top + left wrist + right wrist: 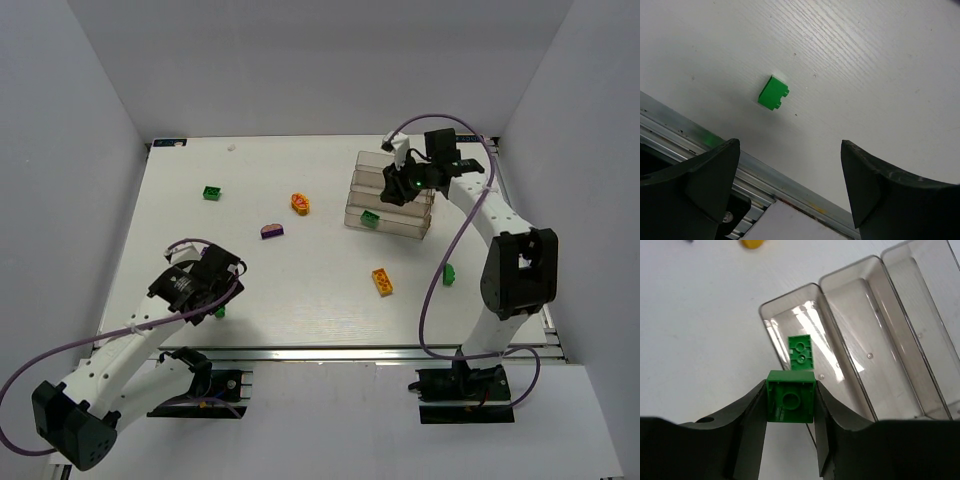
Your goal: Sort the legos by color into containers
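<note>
My right gripper [790, 401] is shut on a green lego [790, 396], held hollow side up just above the near end of the clear containers [865, 315]. Another green lego [801, 352] lies in the lowest trough. From above, the right gripper [396, 188] hangs over the containers [392, 200]. My left gripper [790, 145] is open and empty above the table's near edge, with a small green lego [773, 93] on the table ahead of its fingertips. From above, that lego [219, 312] lies just below the left gripper [222, 274].
Loose on the table are a green lego [212, 193], an orange one [300, 203], a purple one [271, 231], an orange-yellow one [382, 281] and a green one [450, 274]. An aluminium rail [685, 131] runs along the near table edge.
</note>
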Controlling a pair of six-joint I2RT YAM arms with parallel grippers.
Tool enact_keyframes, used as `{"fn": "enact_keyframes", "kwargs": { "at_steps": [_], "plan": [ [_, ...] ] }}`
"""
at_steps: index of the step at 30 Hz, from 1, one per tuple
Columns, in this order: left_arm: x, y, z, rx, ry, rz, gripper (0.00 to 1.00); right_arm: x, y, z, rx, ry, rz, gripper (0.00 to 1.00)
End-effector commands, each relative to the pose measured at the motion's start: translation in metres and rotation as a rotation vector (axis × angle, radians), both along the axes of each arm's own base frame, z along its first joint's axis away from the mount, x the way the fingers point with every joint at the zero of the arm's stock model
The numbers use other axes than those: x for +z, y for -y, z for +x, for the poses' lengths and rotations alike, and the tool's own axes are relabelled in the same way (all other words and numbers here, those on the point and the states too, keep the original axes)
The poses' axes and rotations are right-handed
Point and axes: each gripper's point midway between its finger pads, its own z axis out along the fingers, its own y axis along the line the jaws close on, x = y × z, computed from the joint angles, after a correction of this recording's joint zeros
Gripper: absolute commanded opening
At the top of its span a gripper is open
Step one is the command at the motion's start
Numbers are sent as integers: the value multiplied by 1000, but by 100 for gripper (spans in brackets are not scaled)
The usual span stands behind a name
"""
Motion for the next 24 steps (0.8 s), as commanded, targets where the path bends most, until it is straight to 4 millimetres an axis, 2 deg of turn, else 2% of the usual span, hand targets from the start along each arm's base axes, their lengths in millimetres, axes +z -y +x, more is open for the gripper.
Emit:
{"fn": "enact_keyframes", "kwargs": {
  "at_steps": [1,6,7,12,15,16,21,24],
  "plan": [
    [3,-5,3,27,18,16,92,-11,9,34,-218,-49,-10,3],
    [-1,-1,3,22,10,2,92,-31,16,39,-245,-89,-51,15],
    [-2,-1,3,21,8,1,92,-34,15,38,-245,-98,-53,23],
    [-8,1,0,17,-12,-9,92,-50,19,40,-266,-129,-73,39],
    [-9,0,-2,22,-19,-6,92,-55,18,41,-264,-138,-76,54],
    [-10,0,-3,22,-23,-3,92,-56,18,41,-265,-142,-78,61],
    [-15,-2,-3,27,-33,7,92,-55,16,37,-248,-155,-71,68],
    [-22,-2,-4,34,-57,22,92,-46,19,36,-253,-151,-58,62]
  ]
}}
